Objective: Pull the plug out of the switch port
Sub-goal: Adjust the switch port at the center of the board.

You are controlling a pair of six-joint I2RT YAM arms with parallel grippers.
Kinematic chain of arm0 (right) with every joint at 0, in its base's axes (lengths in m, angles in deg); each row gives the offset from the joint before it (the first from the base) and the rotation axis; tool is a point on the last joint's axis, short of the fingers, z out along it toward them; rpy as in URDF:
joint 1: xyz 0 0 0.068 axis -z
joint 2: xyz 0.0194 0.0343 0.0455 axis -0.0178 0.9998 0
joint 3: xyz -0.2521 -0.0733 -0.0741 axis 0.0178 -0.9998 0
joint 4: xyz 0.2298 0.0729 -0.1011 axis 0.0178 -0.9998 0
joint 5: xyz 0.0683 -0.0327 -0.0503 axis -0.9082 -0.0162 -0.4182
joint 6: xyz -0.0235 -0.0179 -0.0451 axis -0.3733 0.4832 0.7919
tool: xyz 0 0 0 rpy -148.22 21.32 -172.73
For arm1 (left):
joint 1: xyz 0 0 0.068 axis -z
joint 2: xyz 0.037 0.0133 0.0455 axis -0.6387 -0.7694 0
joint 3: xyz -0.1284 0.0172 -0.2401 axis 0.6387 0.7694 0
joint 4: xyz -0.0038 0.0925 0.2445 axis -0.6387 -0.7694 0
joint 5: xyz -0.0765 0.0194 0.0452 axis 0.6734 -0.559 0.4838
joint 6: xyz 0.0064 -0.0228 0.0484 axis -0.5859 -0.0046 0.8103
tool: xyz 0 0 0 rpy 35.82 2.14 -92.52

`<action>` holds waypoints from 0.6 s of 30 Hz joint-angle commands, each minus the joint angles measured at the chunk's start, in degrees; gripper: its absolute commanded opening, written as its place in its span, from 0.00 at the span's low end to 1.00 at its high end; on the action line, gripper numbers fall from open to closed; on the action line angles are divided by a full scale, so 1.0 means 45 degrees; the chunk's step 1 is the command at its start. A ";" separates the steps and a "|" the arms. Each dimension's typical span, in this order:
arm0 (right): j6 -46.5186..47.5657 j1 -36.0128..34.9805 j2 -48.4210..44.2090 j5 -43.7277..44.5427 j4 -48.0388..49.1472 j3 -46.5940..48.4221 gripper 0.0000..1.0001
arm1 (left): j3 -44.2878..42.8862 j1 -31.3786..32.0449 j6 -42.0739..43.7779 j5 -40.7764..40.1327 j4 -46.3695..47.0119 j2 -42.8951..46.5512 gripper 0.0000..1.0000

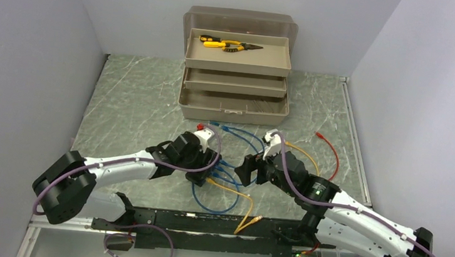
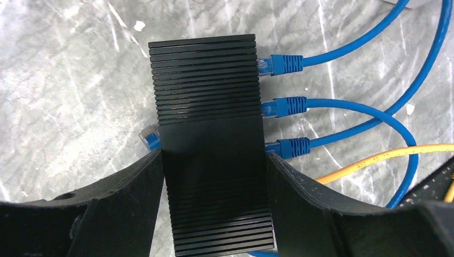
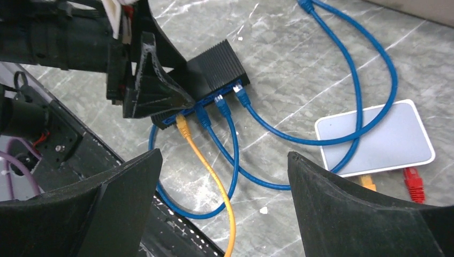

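My left jaws are clamped across the switch (image 2: 209,107), one pressing its socket edge and the other the opposite edge. The ribbed black box lies flat on the grey marbled counter (image 1: 140,95), near the middle and between my two arms. From above my left wrist hides most of it.

Four plugs sit in a row along the socket edge. The yellow plug (image 3: 183,126) is nearest my left jaws, and three blue plugs (image 3: 220,104) follow it. The yellow cable and one blue cable loop over the counter toward my bases. A loose blue plug (image 2: 150,138) lies just beside the switch's other edge, in no socket that I can see.

My right jaws stand wide apart with nothing between them. They hang above the counter to the right of the switch and face its socket edge without touching any cable.

Further right lies a white flat box (image 3: 375,142) with a red plug (image 3: 412,182) at its near edge. At the back stands an open toolbox (image 1: 234,98), with yellow-handled pliers (image 1: 230,44) in its top tray.
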 commanded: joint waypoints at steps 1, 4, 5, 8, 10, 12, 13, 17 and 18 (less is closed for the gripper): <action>-0.0413 -0.0011 0.0368 -0.0140 0.1860 -0.0574 0.91 | 0.0247 0.0044 -0.0193 -0.1332 0.1200 0.0200 0.00; -0.0499 -0.0005 0.0737 -0.0025 0.2393 -0.0832 0.91 | 0.0170 0.0042 -0.0114 -0.1679 0.1281 0.0028 0.02; -0.0502 0.0000 0.0819 0.0010 0.2548 -0.0928 0.91 | 0.0114 0.0046 -0.0067 -0.1742 0.1284 -0.0052 0.07; -0.0559 0.0037 0.1115 0.0094 0.2851 -0.1104 0.91 | -0.0176 0.0048 0.0071 -0.1964 0.1125 -0.0304 0.39; -0.0597 0.0090 0.1314 0.0051 0.2949 -0.1172 0.91 | -0.0250 0.0043 0.0021 -0.2220 0.1037 -0.0265 0.58; -0.0622 0.0131 0.1421 0.0049 0.3034 -0.1237 0.91 | -0.0275 0.0036 -0.0052 -0.2487 0.1028 -0.0031 0.65; -0.0640 0.0200 0.1469 0.0034 0.3101 -0.1281 0.91 | -0.0306 0.0033 -0.0106 -0.2619 0.0871 0.0153 0.68; -0.0714 0.0701 0.1751 -0.0413 0.3408 -0.1376 0.91 | -0.0315 0.0037 -0.0410 -0.3099 0.0373 0.1175 0.91; -0.0761 0.0918 0.1869 -0.0654 0.3563 -0.1396 0.91 | -0.0316 0.0034 -0.0495 -0.3160 0.0291 0.1461 0.98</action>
